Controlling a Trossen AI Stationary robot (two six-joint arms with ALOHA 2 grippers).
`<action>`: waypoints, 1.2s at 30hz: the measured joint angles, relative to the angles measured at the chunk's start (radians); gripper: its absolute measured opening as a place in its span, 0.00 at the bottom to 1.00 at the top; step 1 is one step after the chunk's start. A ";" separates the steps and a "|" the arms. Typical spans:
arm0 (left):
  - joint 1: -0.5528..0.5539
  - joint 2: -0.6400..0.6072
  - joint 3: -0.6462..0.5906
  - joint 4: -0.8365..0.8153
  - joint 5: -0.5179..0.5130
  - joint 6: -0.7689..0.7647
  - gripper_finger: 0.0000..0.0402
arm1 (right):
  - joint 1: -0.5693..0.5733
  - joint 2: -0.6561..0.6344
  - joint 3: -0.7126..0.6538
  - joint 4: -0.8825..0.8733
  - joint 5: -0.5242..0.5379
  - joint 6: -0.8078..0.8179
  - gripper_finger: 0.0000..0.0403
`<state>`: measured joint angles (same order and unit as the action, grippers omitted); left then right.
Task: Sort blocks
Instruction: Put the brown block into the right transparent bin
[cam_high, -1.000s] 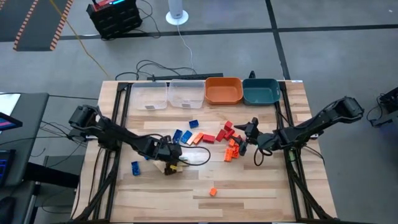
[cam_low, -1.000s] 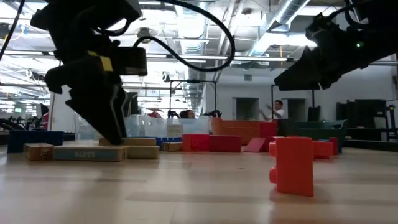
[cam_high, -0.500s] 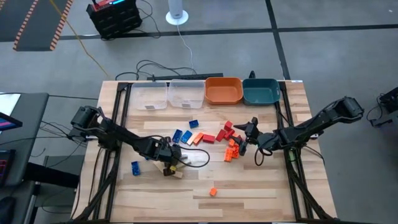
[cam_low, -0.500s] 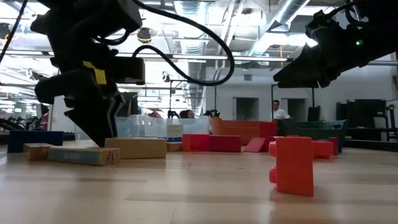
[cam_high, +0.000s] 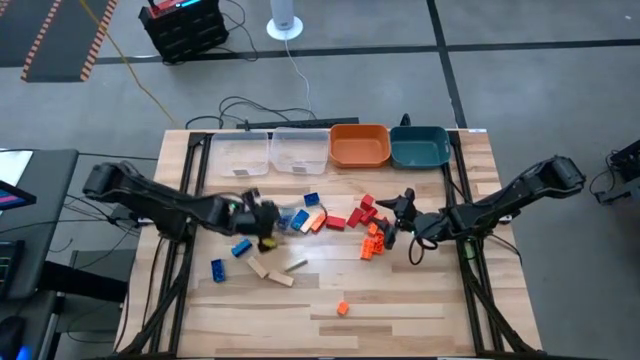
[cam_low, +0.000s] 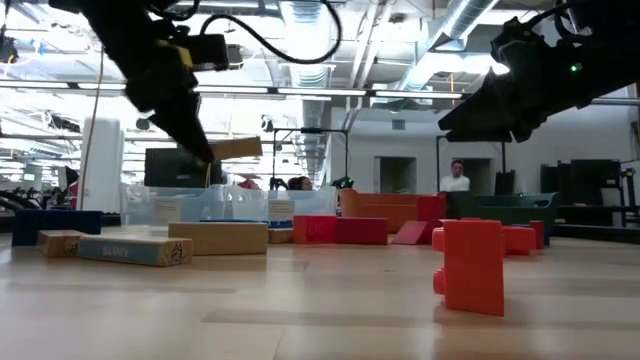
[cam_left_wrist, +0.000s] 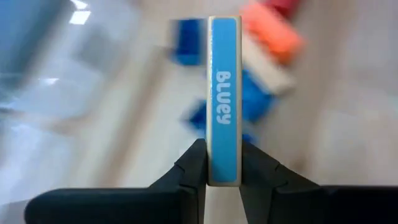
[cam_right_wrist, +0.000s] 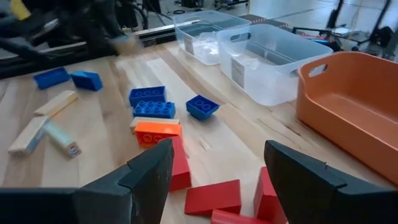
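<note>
My left gripper (cam_high: 266, 228) is shut on a tan wooden block (cam_left_wrist: 224, 93) whose blue edge reads "BLUEY"; the low view shows that block (cam_low: 236, 148) in the air. Below it, three more tan blocks (cam_high: 272, 270) lie flat on the table. Blue blocks (cam_high: 300, 217), orange blocks (cam_high: 371, 245) and red blocks (cam_high: 362, 210) lie scattered mid-table. My right gripper (cam_right_wrist: 217, 180) hovers open just right of the red and orange blocks, with nothing between its fingers. My left gripper pinches the block between its two fingers (cam_left_wrist: 194, 163), one on each broad face, at the block's near end (cam_left_wrist: 224, 174). The fingers slant down from the table's left and meet the block at a steep angle. It juts out past them, blue edge toward the wrist camera, clear of the table.
Two clear bins (cam_high: 270, 152), an orange bin (cam_high: 359, 146) and a teal bin (cam_high: 420, 146) line the far edge. A single orange block (cam_high: 342, 309) sits near the front; two blue blocks (cam_high: 228, 258) lie at the left. Bare wood lies along the front edge.
My left gripper has taken hold of the "BLUEY" block, which lay on the table among the tan blocks. It has lifted the block clear and carried it up and toward the far edge, tipping away from straight down. The other tan blocks stay on the table.
</note>
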<state>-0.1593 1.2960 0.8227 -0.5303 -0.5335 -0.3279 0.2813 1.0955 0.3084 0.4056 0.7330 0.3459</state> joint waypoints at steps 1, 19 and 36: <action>0.038 -0.022 -0.006 -0.003 -0.008 0.022 0.14 | -0.006 0.000 0.000 -0.001 0.000 0.005 0.70; 0.721 0.272 0.196 0.199 0.300 0.461 0.15 | -0.076 0.137 0.291 -0.274 -0.012 -0.068 0.70; 0.704 0.360 0.336 0.063 0.352 0.507 0.48 | -0.054 0.134 0.298 -0.305 -0.022 -0.059 0.70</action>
<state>0.5446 1.6558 1.1587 -0.4674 -0.1816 0.1788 0.2272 1.2293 0.6064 0.1011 0.7109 0.2869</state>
